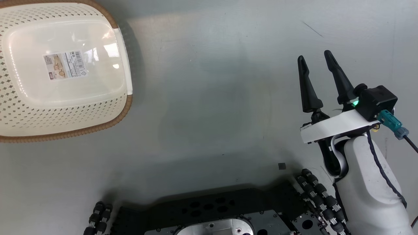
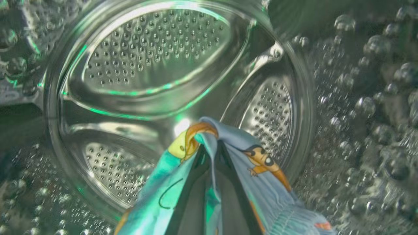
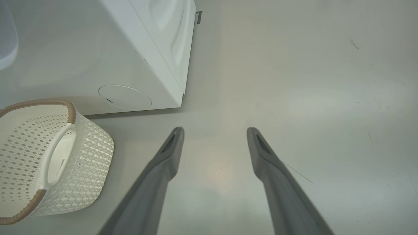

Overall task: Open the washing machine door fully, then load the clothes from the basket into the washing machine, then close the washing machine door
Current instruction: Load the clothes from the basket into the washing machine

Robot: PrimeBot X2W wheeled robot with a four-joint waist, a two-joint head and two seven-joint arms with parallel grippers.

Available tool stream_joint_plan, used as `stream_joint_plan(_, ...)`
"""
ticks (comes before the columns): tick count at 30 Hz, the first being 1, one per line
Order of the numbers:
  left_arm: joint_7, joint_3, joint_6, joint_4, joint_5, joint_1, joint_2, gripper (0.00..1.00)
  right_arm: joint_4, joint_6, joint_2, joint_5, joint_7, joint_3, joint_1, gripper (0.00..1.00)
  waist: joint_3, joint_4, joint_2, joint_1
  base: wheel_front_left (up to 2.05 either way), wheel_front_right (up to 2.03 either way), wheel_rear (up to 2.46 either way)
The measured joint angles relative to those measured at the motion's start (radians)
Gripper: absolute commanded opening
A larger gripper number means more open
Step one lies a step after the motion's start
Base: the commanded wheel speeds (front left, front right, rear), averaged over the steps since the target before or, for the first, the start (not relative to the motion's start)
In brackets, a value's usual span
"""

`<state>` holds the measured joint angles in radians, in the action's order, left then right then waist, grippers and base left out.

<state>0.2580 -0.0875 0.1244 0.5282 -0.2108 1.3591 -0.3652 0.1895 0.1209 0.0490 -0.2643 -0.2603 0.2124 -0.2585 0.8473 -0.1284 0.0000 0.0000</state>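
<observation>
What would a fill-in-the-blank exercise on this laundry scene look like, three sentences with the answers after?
1. The left end effector is shut on the clothes, inside the steel ____ of the washing machine.
2. The basket on the floor is ____ of clothes.
3. The right end effector hangs above the floor with its jaws ____.
Missing words: drum; empty; open.

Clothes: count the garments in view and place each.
1. The light blue cartoon-printed fabric garment is pinched in the shut left gripper inside the perforated steel drum. Others may lie hidden below it.
</observation>
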Motion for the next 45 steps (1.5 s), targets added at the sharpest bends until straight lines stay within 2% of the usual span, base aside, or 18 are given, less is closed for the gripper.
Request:
stream_joint_plan(5, 0.003, 0.029, 0.0, -0.11, 0.027, 0.04, -0.002, 0.0, 0.0, 0.0, 0.0, 0.0, 0.0, 0.005, -0.005, 1.0, 0.006, 0.001, 0.0, -0.0001, 0.0, 0.0, 0.0)
stream_joint_plan(19, 0.003, 0.049, 0.0, 0.055, -0.02, -0.023, 0.037, 0.0, 0.005, -0.002, 0.0, -0.008, 0.0, 0.008, -0.021, 1.0, -0.001, 0.003, 0.0, 0.0, 0.0, 0.0, 0.0)
stream_joint_plan(28, -0.001, 0.02, 0.002, 0.185, -0.077, -0.05, 0.067, 0.0, 0.011, -0.002, 0.0, -0.008, 0.0, 0.007, -0.022, 1.0, -0.013, 0.004, 0.0, 0.0, 0.0, 0.0, 0.0)
stream_joint_plan(41, -0.047, -0.004, 0.003, 0.284, -0.123, -0.047, 0.067, 0.01, 0.015, -0.009, 0.0, -0.009, 0.0, 0.006, -0.022, 1.0, -0.031, 0.005, 0.0, 0.0, 0.0, 0.0, 0.0)
stream_joint_plan(42, -0.047, -0.006, 0.003, 0.287, -0.124, -0.046, 0.067, 0.2, 0.015, -0.009, 0.0, -0.009, 0.0, 0.007, -0.022, 1.0, -0.032, 0.005, 0.0, 0.0, 0.0, 0.0, 0.0)
stream_joint_plan(43, -0.047, -0.008, 0.003, 0.292, -0.125, -0.044, 0.068, 1.0, 0.015, -0.009, 0.0, -0.009, 0.0, 0.007, -0.022, 1.0, -0.033, 0.004, 0.0, 0.0, 0.0, 0.0, 0.0)
stream_joint_plan(45, -0.047, -0.008, 0.003, 0.302, -0.133, -0.039, 0.068, 1.0, 0.016, -0.009, 0.0, -0.009, 0.0, 0.007, -0.022, 1.0, -0.035, 0.004, 0.0, 0.0, 0.0, 0.0, 0.0)
